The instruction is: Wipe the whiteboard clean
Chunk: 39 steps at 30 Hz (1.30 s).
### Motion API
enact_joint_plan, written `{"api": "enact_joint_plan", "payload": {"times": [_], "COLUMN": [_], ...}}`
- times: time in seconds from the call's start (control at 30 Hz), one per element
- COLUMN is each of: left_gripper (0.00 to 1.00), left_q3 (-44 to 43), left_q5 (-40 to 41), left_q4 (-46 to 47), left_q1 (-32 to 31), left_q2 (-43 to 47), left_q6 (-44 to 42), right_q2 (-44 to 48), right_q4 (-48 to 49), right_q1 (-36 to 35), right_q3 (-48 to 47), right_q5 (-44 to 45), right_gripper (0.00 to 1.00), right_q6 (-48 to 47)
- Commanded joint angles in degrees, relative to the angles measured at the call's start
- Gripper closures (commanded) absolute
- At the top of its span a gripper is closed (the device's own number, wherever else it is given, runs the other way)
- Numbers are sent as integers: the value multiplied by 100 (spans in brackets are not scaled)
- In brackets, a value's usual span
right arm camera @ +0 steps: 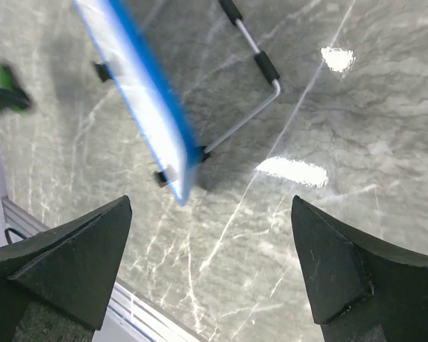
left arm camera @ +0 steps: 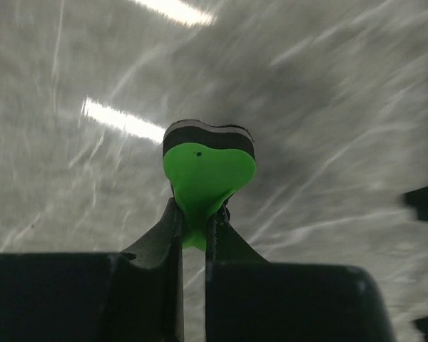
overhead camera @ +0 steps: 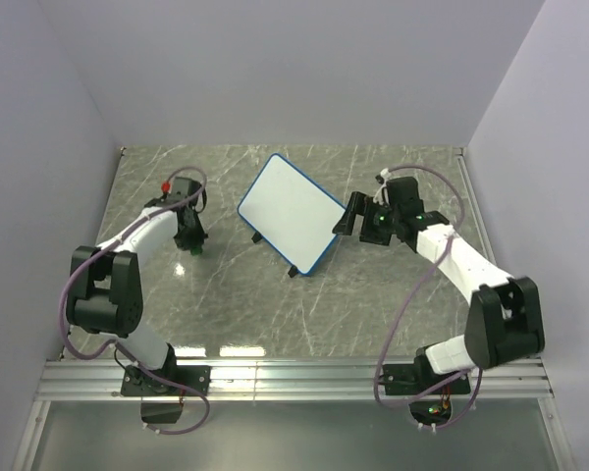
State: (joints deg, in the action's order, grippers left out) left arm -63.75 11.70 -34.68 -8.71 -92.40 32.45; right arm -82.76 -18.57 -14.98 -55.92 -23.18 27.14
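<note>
The whiteboard (overhead camera: 292,210), white with a thin blue frame and black feet, stands tilted in the middle of the table. Its face shows no writing. In the right wrist view I see its edge (right arm camera: 139,96) and wire stand (right arm camera: 260,85). My left gripper (overhead camera: 192,238) is to the board's left, pointing down at the table, shut on the small green eraser (left arm camera: 207,171). My right gripper (overhead camera: 349,218) is open and empty, just off the board's right edge; whether it touches the board I cannot tell. In its wrist view the right gripper (right arm camera: 210,239) shows its jaws wide apart.
The marble tabletop (overhead camera: 236,304) is enclosed by grey walls on three sides. A metal rail (overhead camera: 294,378) runs along the near edge, where both arm bases are bolted. The green eraser also shows at the far left of the right wrist view (right arm camera: 3,85).
</note>
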Motion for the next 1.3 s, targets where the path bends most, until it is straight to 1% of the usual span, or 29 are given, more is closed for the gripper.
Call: {"api": "enact_joint_plan", "payload": {"times": [0.0, 0.07, 0.1, 0.17, 0.2, 0.27, 0.3, 0.37, 0.47, 0.53, 0.6, 0.73, 0.87, 0.9, 0.97, 1.0, 1.07, 1.1, 1.17, 1.2, 1.27], "left_gripper": [90, 80, 63, 48, 35, 25, 18, 13, 3, 0, 1, 0, 1, 1, 1, 1, 1, 1, 1, 1, 1], "left_q3": [423, 749, 854, 1092, 1145, 1241, 1250, 1224, 1075, 891, 750, 207, -225, -383, -533, -708, -910, -1129, -1429, -1761, -2096], "left_q5": [8, -71, -141, -230, -247, -256, -265, -257, -221, -221, -195, -19, 25, 42, 173, 235, 455, 516, 753, 859, 1130], "left_q4": [-48, -4, 74, 93, 84, -12, -48, -214, -531, -715, -1014, -1541, -1779, -1779, -1762, -1771, -1841, -1858, -1902, -1911, -1937], "left_q1": [1, 1, 1, 1, 1, 1, 1, -8, -17, -17, -17, -174, -656, -763, -1184, -1325, -1659, -1747, -2019, -2116, -2380], "left_q2": [327, 389, 424, 565, 635, 697, 775, 898, 1197, 1382, 1435, 1575, 1909, 2067, 2226, 2348, 2393, 2393, 2332, 2210, 2078], "left_q6": [165, 227, 227, 288, 332, 394, 438, 499, 631, 710, 780, 956, 1202, 1316, 1430, 1570, 1720, 1817, 1835, 1809, 1800], "right_q2": [760, 1033, 1312, 1708, 1841, 2200, 2325, 2649, 3097, 3230, 3354, 3705, 4170, 4224, 4312, 4338, 4321, 4286, 4173, 4146, 4232], "right_q4": [-243, -357, -402, -524, -586, -718, -771, -885, -1069, -1184, -1333, -1491, -1991, -2123, -2466, -2589, -2879, -2959, -3239, -3284, -3250], "right_q1": [-13, -13, -13, -5, -5, -13, -5, -5, -5, -31, -40, -40, -49, -40, -40, -40, -171, -311, -356, -365, -365], "right_q3": [-16, 63, 99, 257, 309, 494, 555, 757, 951, 1039, 1135, 1206, 944, 673, 312, -116, -549, -995, -1489, -1918, -2194], "right_q5": [287, 279, 270, 218, 200, 130, 121, 16, -55, -46, -46, -90, -12, 32, 199, 330, 918, 1060, 1384, 1334, 1202], "right_gripper": [0, 0, 0, 0, 0, 0, 0, 0, 0, 0, 0, 0, 0, 0, 0, 0, 0, 0, 0, 0, 0], "right_q6": [-51, -33, -33, -42, -42, -50, -42, -33, -7, 2, 46, 405, 740, 793, 724, 540, 381, 215, 257, 257, 344]}}
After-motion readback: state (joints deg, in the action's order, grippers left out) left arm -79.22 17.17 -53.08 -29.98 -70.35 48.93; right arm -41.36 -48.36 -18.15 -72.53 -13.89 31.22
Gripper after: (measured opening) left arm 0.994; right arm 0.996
